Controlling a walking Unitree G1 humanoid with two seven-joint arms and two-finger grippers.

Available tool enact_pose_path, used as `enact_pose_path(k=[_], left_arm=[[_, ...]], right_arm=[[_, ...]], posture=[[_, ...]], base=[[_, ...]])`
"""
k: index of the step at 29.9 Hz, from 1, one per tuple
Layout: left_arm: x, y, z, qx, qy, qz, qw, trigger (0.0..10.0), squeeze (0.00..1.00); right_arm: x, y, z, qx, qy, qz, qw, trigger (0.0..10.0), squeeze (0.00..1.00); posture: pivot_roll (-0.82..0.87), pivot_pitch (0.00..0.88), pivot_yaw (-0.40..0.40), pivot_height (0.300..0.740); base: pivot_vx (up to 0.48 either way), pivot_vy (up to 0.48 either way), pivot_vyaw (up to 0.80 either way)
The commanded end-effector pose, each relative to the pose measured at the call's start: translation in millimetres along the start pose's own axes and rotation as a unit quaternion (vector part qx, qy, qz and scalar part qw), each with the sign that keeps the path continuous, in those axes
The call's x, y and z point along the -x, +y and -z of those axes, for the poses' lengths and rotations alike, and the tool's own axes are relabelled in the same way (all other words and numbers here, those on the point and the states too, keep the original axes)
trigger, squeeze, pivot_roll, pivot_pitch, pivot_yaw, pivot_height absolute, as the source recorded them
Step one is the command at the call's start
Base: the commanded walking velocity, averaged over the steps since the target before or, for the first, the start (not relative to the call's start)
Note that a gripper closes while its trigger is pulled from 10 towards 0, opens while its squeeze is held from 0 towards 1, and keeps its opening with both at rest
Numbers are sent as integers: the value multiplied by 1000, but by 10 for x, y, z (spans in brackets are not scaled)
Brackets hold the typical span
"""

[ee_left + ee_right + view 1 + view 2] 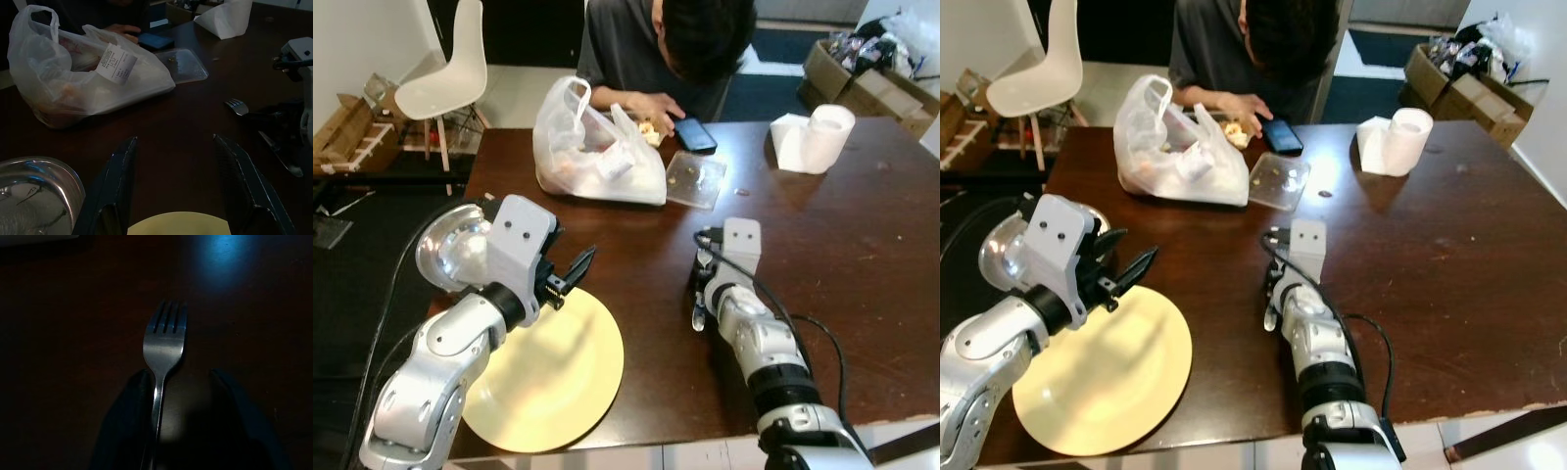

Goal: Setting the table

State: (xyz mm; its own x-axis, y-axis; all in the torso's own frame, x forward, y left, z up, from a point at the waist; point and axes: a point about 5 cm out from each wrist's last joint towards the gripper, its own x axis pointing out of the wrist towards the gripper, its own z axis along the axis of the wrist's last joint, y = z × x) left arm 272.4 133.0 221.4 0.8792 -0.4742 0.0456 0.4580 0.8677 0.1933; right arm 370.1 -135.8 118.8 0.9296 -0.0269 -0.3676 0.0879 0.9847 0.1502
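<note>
Right of the round yellow plate (543,382), your right gripper (178,396) has spread fingers around the silver fork (164,345); your left gripper (178,183) is released above the plate's far edge.

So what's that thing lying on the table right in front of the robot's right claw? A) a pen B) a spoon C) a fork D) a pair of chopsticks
C: the right wrist view shows a silver fork with its tines pointing away, its handle running back between the two dark fingers of the right gripper, on the dark wooden table.
</note>
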Motion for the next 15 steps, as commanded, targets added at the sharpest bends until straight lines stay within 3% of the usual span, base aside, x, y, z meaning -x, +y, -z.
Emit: enact_pose_path(k=[1,5,8,15], left_arm=[[10,-12,9,3,6,1,1000,10000,0],[6,-5,8,3,5,-1,1000,10000,0],[-13,-21,13,7,4,-2,1000,10000,0],[-39,-41,26,11,3,-1,1000,10000,0]], right_arm=[[12,-44,483,-21,100,2,995,0,0],[10,-87,528,-17,108,4,994,0,0],[14,-241,552,6,108,18,994,0,0],[22,-363,549,7,102,34,994,0,0]], posture=[[59,100,46,740],[57,98,45,740],[45,92,42,740],[36,82,41,740]], base=[[0,0,0],[0,0,0],[0,0,0],[0,0,0]])
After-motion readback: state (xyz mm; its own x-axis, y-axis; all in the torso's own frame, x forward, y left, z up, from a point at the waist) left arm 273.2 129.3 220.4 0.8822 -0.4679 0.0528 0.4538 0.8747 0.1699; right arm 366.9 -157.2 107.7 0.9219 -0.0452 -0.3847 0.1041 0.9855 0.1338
